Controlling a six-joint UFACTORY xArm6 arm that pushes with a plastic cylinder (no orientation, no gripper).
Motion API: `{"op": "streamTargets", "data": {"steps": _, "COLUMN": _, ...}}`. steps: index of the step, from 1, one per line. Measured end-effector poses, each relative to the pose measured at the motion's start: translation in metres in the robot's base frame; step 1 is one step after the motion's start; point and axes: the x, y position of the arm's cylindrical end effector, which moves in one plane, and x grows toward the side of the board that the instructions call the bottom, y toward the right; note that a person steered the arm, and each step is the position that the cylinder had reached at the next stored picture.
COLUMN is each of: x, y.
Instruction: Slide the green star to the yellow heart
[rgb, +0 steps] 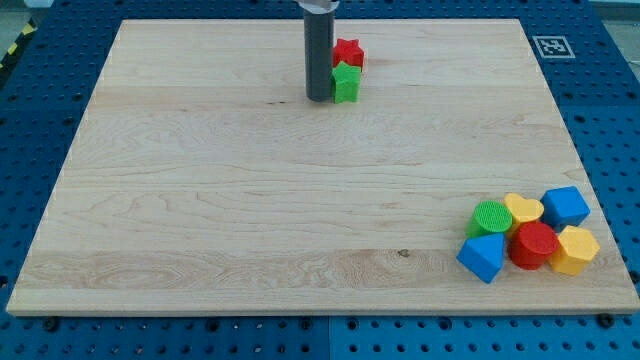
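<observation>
The green star (346, 82) lies near the view's top, just right of centre, touching a red star (348, 53) above it. My tip (319, 98) stands right against the green star's left side. The yellow heart (523, 208) lies far away at the view's bottom right, in a cluster of blocks.
Around the yellow heart lie a green cylinder (491, 217), a blue cube (565, 206), a red cylinder (533, 244), a yellow hexagon (574, 249) and a blue triangle-like block (482, 257). The wooden board (250, 200) ends close to the cluster at the right and bottom.
</observation>
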Motion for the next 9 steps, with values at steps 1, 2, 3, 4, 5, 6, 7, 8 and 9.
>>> {"op": "streamTargets", "data": {"steps": 1, "x": -0.008, "y": -0.023}}
{"op": "streamTargets", "data": {"steps": 2, "x": -0.033, "y": -0.024}}
{"op": "streamTargets", "data": {"steps": 3, "x": -0.042, "y": -0.024}}
{"op": "streamTargets", "data": {"steps": 4, "x": -0.041, "y": -0.006}}
{"op": "streamTargets", "data": {"steps": 5, "x": -0.03, "y": 0.014}}
{"op": "streamTargets", "data": {"steps": 6, "x": -0.019, "y": 0.037}}
{"op": "streamTargets", "data": {"steps": 7, "x": -0.013, "y": 0.062}}
{"op": "streamTargets", "data": {"steps": 8, "x": 0.014, "y": 0.083}}
{"op": "streamTargets", "data": {"steps": 9, "x": 0.039, "y": 0.108}}
